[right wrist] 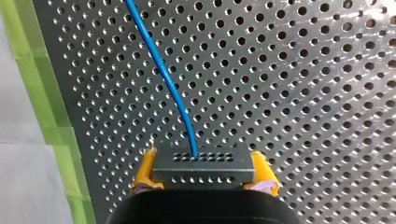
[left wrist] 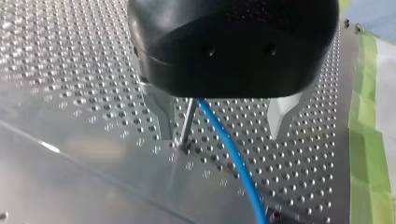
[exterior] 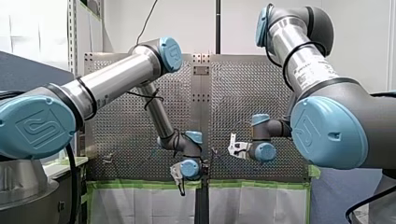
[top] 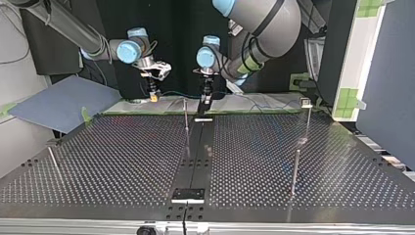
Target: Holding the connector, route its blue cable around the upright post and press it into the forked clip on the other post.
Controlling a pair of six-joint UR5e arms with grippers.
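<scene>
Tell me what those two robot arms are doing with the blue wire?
My right claw is gripping a small dark connector between its yellow pads, and the blue cable runs out of it across the holey table. My left claw hangs open over that cable, its fingers on either side of it, right by a thin upright post. It isn't squeezing the cable.
</scene>
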